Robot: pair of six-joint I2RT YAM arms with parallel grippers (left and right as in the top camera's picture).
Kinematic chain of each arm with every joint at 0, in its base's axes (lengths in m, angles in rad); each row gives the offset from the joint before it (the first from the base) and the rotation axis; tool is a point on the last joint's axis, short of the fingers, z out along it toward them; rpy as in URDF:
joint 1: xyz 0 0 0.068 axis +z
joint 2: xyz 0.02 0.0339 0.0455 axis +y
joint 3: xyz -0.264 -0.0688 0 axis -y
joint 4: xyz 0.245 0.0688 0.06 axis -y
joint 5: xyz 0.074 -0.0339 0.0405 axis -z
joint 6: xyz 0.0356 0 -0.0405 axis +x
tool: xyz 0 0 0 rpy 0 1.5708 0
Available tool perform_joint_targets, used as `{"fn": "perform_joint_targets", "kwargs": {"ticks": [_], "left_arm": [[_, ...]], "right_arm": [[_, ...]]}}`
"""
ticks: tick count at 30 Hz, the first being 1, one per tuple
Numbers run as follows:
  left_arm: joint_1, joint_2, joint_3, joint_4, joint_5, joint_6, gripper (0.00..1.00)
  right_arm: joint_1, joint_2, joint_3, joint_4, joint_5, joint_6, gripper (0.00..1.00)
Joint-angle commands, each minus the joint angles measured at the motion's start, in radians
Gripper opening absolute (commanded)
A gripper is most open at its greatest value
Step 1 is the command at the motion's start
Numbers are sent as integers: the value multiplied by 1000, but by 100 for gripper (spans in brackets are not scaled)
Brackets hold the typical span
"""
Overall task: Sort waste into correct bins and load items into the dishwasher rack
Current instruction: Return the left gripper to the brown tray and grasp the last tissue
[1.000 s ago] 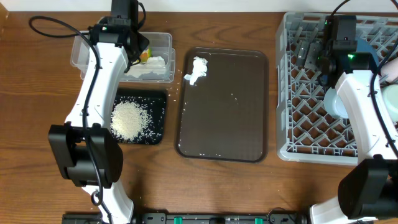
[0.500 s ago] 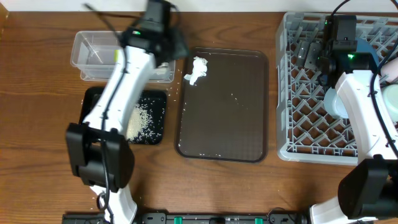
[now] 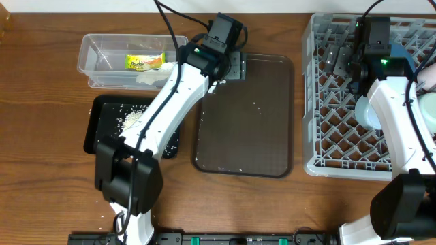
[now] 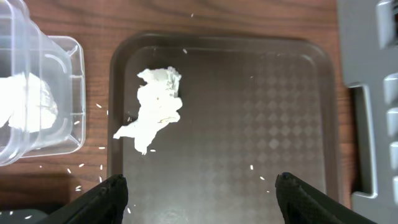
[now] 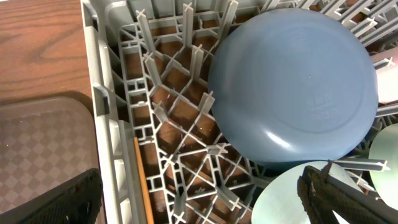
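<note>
My left gripper (image 4: 199, 186) hangs open and empty over the brown tray's far left corner, fingers (image 4: 109, 199) wide apart. A crumpled white tissue (image 4: 158, 106) lies on that tray just ahead of it; in the overhead view the left gripper (image 3: 235, 66) covers it. The clear tub (image 3: 102, 51) holds the yellow-green wrapper (image 3: 144, 62) and another tissue (image 4: 25, 102). Rice (image 3: 133, 121) lies in the black tray (image 3: 102, 136). My right gripper (image 5: 199, 180) is open above the grey rack (image 5: 99, 93), near the dark blue dish (image 5: 292, 81), a mint bowl (image 5: 292, 199) and the wooden stick (image 5: 143, 180).
The brown serving tray (image 3: 245, 129) sits between the bins and the rack (image 3: 327, 156), with a few stray rice grains on it and on the wood by the tub. A light blue bowl (image 3: 368, 112) and a pink cup (image 3: 429, 78) stand in the rack.
My left arm has swung right from the clear tub to the brown tray's far left corner, opening wider. The wrapper now lies in the tub. The right arm has not moved.
</note>
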Motion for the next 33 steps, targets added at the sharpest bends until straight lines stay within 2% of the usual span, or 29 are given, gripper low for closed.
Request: {"fn": "perform_joint_targets", "kwargs": {"ticks": [1,7,13,22,30,33], "left_arm": [[-1,68,-10,2,-29,-17,80],[-6,154,-10,10,-26,-19,82],[-9,206,-10,42,-26,-107,82],[-8,277,-10,156,-39,-105,83],[-8,304,-10,204,-233,-105,83],[-8,305,-10,218,-244,-75,83]], "right_arm": [[10,-8,1,-1,9,15,99],[10,-8,1,-1,9,15,99],[10,-8,1,-1,9,15,99],[10,-8,1,-1,9,15,99],[10,-8,1,-1,9,15,99],[10,-8,1,-1,9,15,99]]}}
